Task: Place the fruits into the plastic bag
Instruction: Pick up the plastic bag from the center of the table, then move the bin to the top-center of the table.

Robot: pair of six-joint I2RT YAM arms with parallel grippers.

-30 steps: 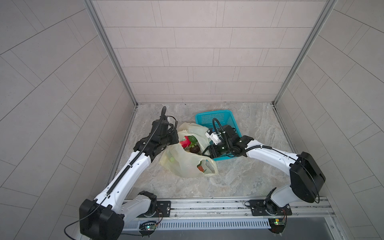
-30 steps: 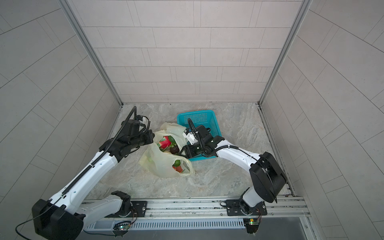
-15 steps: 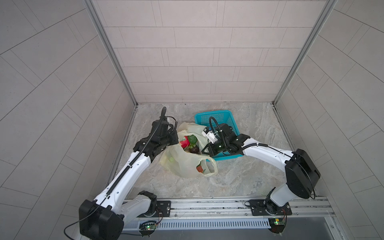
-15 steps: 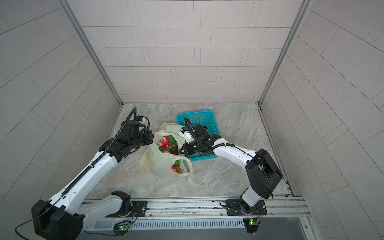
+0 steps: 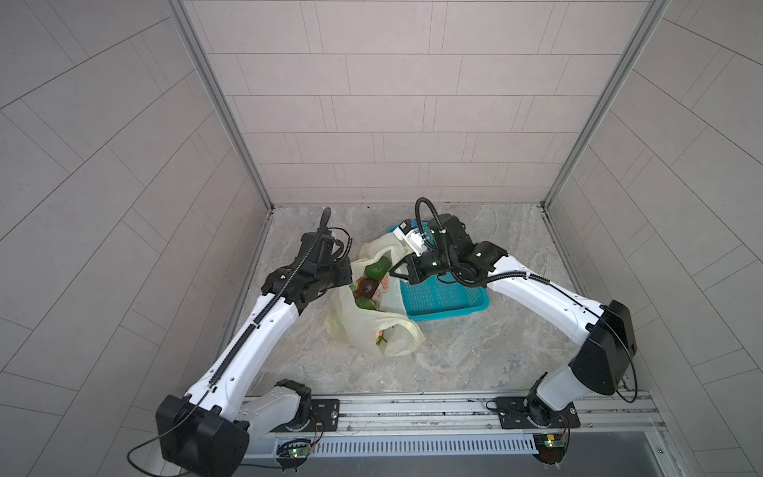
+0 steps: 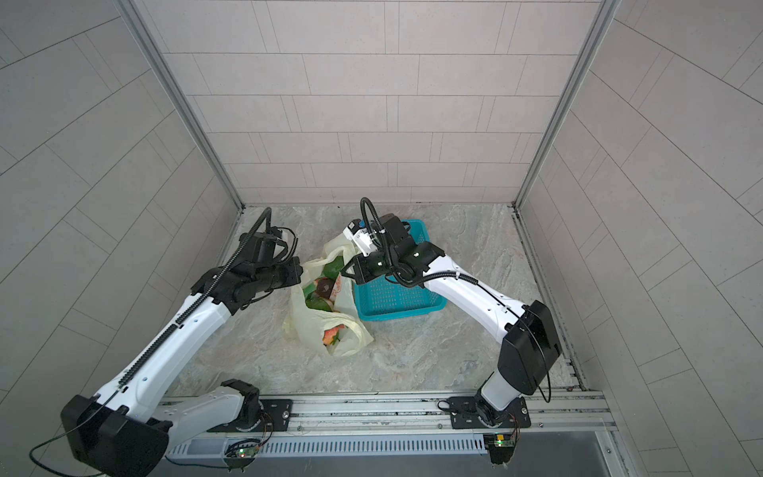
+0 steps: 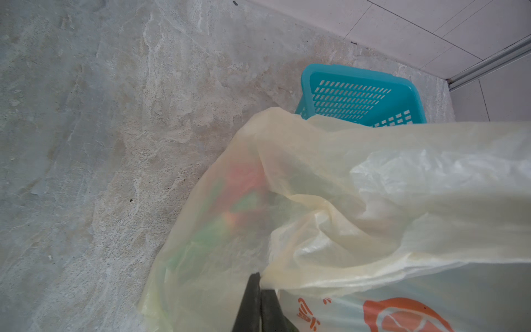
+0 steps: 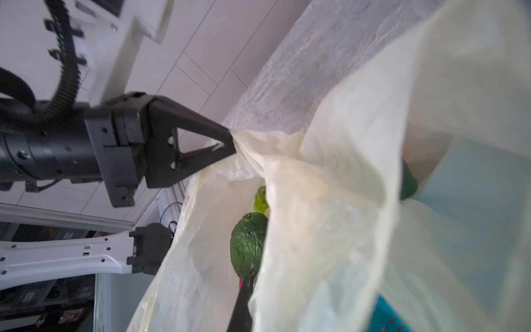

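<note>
The pale-yellow plastic bag (image 5: pixel 363 326) (image 6: pixel 313 326) lies in the middle of the floor, its mouth held up between my two arms. Inside it show fruits: a green one (image 5: pixel 376 268) (image 8: pixel 248 247), a dark brown oval (image 5: pixel 365 287) and, through the film, the red dragon fruit (image 6: pixel 332 333) (image 7: pixel 244 178). My left gripper (image 5: pixel 349 274) (image 7: pixel 260 283) (image 8: pixel 232 140) is shut on the bag's left rim. My right gripper (image 5: pixel 394 272) (image 8: pixel 253 284) is shut on the opposite rim, with one finger hidden behind the film.
A teal mesh basket (image 5: pixel 450 314) (image 6: pixel 400 314) (image 7: pixel 359 95) stands right of the bag, touching it, under my right forearm. Tiled walls close in the marble floor on three sides. The arms' base rail runs along the front edge.
My right gripper has closed on the bag's right rim and drawn it up and back a little, so the mouth stands wider. The left gripper keeps its hold.
</note>
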